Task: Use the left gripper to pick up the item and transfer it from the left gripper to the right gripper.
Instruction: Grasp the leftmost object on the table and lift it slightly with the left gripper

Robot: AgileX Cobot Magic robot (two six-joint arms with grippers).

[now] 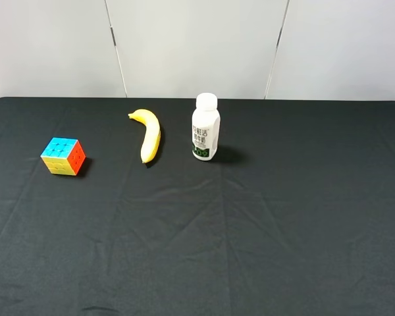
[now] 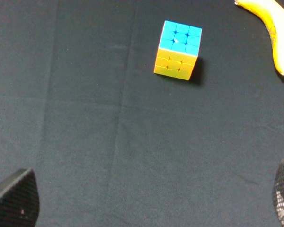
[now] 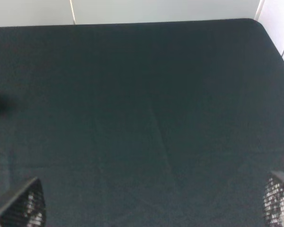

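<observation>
The puzzle cube (image 1: pixel 63 157) sits on the black cloth at the left, with a light blue top, a yellow front face and a red side. It also shows in the left wrist view (image 2: pixel 178 49), well ahead of the left gripper (image 2: pixel 151 201). The left gripper's fingertips (image 2: pixel 16 198) stand wide apart and hold nothing. The right gripper (image 3: pixel 156 203) is open and empty over bare cloth; its fingertips (image 3: pixel 23 205) show at the frame's lower corners. Neither arm shows in the exterior high view.
A yellow banana (image 1: pixel 148 133) lies right of the cube; it also shows in the left wrist view (image 2: pixel 274 28). A white bottle (image 1: pixel 205 128) stands upright near the middle back. The black cloth (image 1: pixel 250 230) covers the table up to a white wall.
</observation>
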